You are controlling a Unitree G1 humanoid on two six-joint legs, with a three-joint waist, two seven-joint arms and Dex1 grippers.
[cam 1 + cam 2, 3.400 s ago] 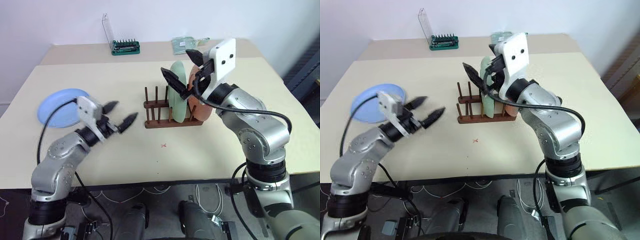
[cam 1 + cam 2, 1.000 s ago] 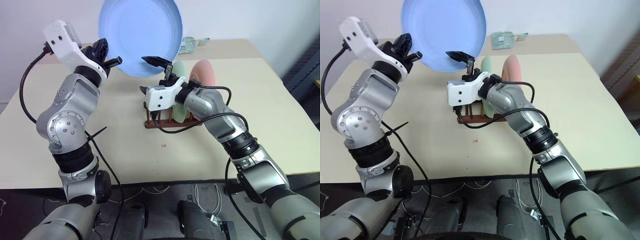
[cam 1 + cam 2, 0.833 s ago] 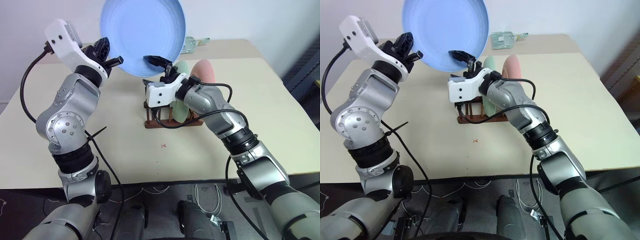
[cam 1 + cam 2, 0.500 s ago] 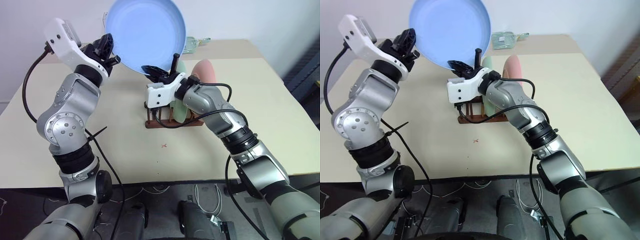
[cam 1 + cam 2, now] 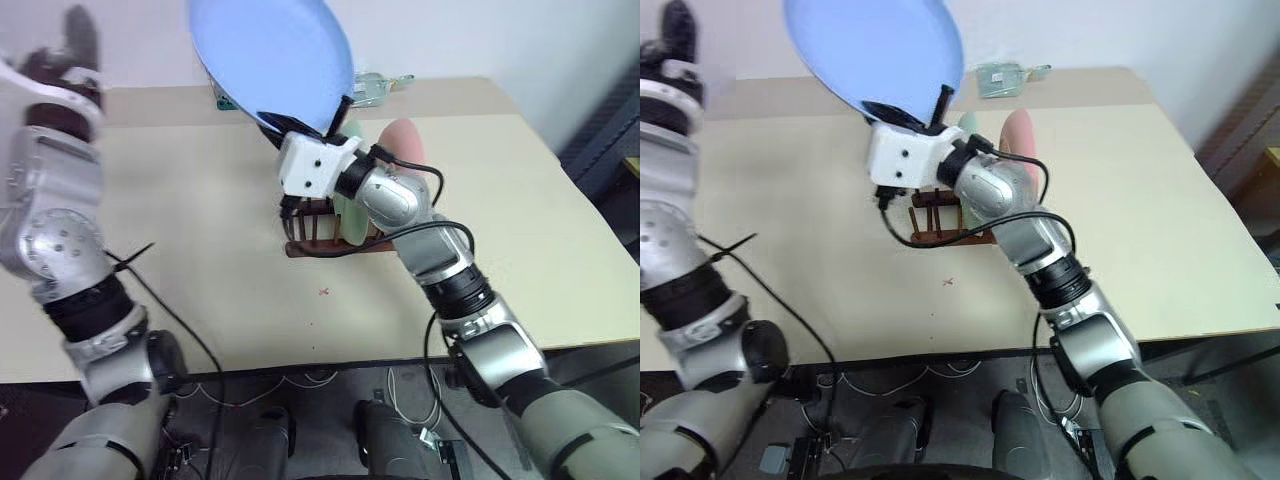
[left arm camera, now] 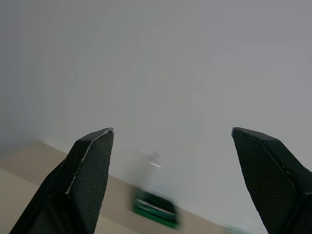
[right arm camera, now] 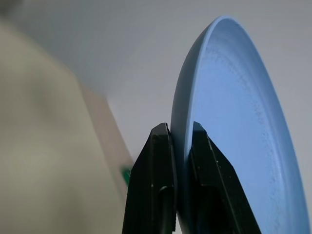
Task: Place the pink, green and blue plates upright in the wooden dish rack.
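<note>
With the pale green plate and salmon pink plate upright in the dark wooden peg rack, the right hand pinched the round light blue plate aloft, unracked, while the left hand stood spread.

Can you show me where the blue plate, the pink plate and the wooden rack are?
blue plate (image 5: 270, 50), left eye view, middle of its face.
pink plate (image 5: 405, 135), left eye view, its upper edge.
wooden rack (image 5: 305, 246), left eye view, its front rail.
</note>
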